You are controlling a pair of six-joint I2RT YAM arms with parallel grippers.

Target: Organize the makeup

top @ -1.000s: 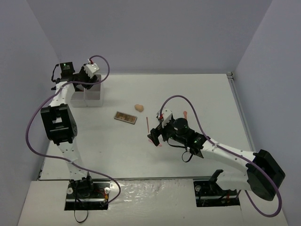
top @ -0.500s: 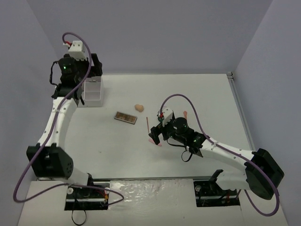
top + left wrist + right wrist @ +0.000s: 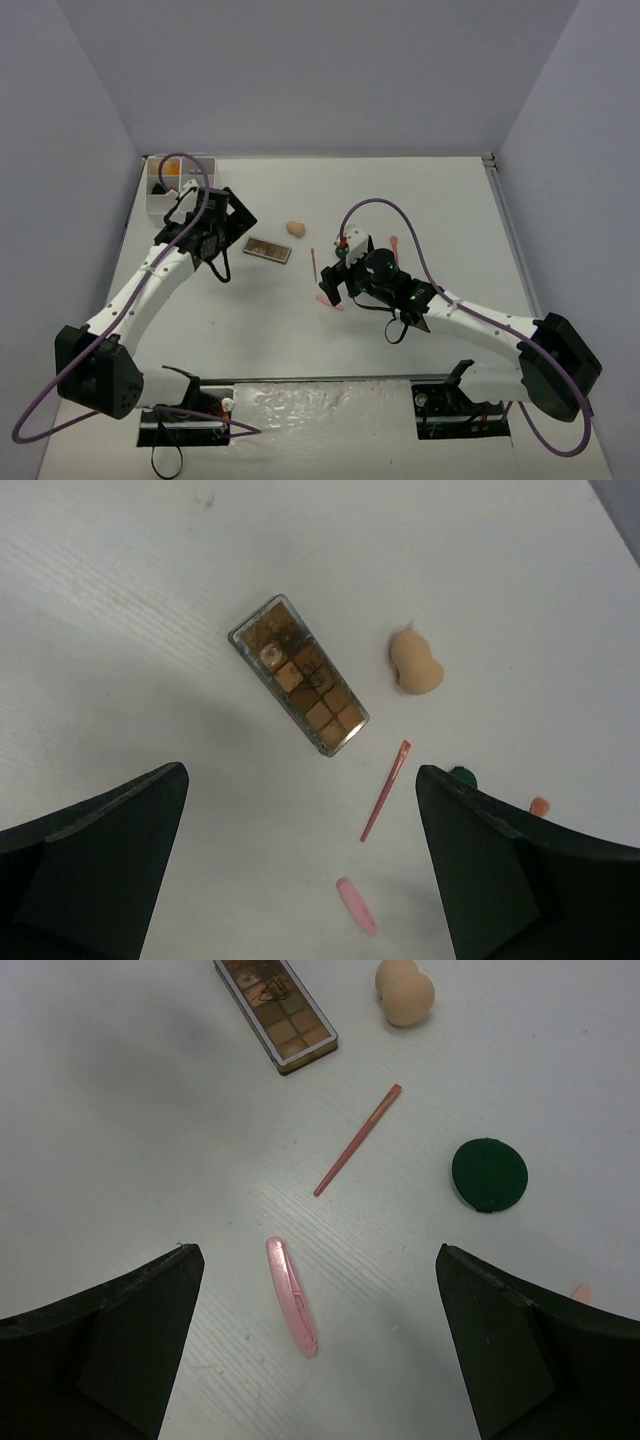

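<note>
The makeup still lying loose is spread on the table between my two grippers. A brown eyeshadow palette (image 3: pixel 268 250) (image 3: pixel 300 675) (image 3: pixel 277 1012) lies beside a beige sponge (image 3: pixel 296 229) (image 3: pixel 415 663) (image 3: pixel 404 992). A thin dark-pink pencil (image 3: pixel 313 262) (image 3: pixel 385 790) (image 3: pixel 357 1140), a pink stick (image 3: pixel 357 905) (image 3: pixel 291 1296) and a dark-green round compact (image 3: pixel 489 1174) lie nearer the right arm. My left gripper (image 3: pixel 230 238) (image 3: pixel 300 780) hangs open and empty, left of the palette. Above the pink stick my right gripper (image 3: pixel 331 287) (image 3: pixel 318 1255) stands open, with the stick on the table well below its fingers, untouched.
A white compartment box (image 3: pixel 152 200) holding orange items stands at the far left, behind the left arm. A small orange piece (image 3: pixel 395 240) (image 3: pixel 539 806) lies past the right wrist. Grey walls close in the table on three sides.
The left arm has swung from above the white box down toward the palette, and its jaws have opened wide. The right arm has hardly moved.
</note>
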